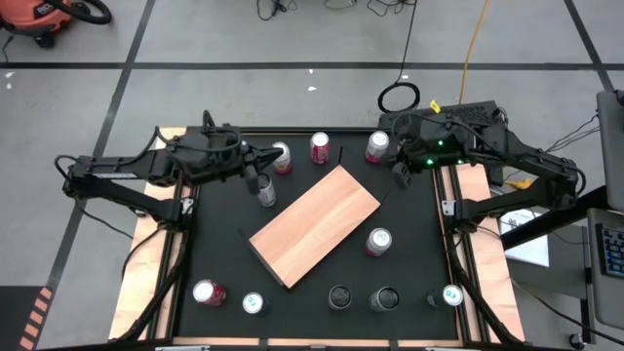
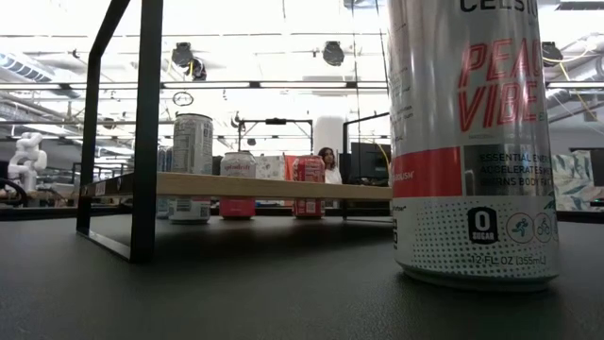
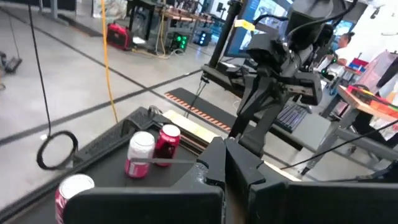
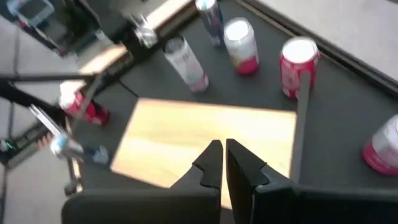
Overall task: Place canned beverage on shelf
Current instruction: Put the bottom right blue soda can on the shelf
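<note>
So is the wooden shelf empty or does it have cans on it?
Empty: the high view shows the shelf bare wood, all cans standing on the black tabletop around it.

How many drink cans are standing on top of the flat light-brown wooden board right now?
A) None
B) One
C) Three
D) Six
A: seen from above, the light-brown wooden board is bare, and every can, such as the silver one beside it, stands on the black tabletop around it.

Smooth light wooden shelf (image 1: 314,225) with thin black metal frame, glossy metal cans (image 1: 378,242), matt black tabletop (image 1: 409,263)
</note>
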Motion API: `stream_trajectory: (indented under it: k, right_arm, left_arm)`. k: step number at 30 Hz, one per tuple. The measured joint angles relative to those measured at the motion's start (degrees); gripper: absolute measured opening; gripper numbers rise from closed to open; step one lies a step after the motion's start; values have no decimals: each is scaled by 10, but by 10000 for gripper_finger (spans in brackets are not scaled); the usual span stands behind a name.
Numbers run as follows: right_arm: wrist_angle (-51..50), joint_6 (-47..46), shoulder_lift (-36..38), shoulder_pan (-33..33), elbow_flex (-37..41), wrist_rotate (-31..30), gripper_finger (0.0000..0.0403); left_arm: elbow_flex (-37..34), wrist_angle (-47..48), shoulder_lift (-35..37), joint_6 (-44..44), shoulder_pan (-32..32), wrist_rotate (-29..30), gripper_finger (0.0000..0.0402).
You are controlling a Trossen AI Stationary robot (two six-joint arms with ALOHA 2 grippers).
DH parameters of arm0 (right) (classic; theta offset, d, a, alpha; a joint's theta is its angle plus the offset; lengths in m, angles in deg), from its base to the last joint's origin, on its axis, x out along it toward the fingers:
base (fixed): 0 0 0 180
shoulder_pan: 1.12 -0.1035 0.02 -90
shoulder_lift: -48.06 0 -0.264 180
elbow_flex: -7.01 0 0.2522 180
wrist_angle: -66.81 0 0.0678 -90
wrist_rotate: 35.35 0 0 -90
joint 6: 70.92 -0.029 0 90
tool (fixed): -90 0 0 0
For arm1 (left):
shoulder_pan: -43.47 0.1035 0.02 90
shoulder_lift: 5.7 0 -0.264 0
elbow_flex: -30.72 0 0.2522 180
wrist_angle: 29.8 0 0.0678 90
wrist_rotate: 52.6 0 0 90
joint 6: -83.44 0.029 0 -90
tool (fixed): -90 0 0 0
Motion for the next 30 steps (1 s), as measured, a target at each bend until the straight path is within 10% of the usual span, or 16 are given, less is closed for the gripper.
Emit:
stream_trajectory:
  k: [19, 30]
  right_arm:
    - [-92, -87, 7, -33, 0, 26, 13]
    - [-175, -200, 7, -168, 0, 81, 14]
  left_arm:
    - [0, 63, -11, -31, 0, -55, 0]
    - [0, 187, -11, -32, 0, -75, 0]
